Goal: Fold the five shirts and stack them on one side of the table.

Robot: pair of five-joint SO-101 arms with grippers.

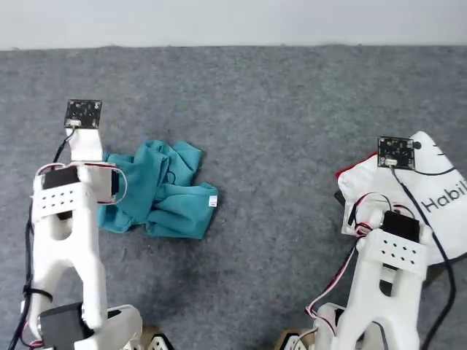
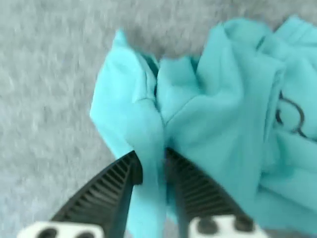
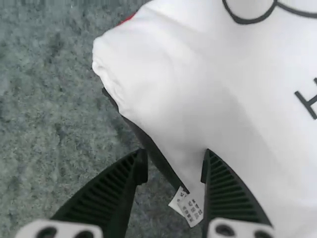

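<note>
A crumpled teal shirt (image 1: 164,191) lies on the grey carpeted table (image 1: 292,109) at the left, beside the left arm (image 1: 69,197). In the left wrist view my left gripper (image 2: 153,163) is shut on a raised fold of this teal shirt (image 2: 223,109). At the right edge a white shirt (image 1: 438,200) with dark print tops a pile, with a red edge (image 1: 343,173) showing under it. My right gripper (image 3: 174,161) is open and straddles the border of the white shirt (image 3: 208,89), where a dark shirt (image 3: 148,146) shows beneath.
A small white label (image 3: 187,208) hangs from the white shirt's border between the right fingers. Bare grey carpet stretches across the middle and the far half of the table. The right arm (image 1: 387,262) stands over the pile's near side.
</note>
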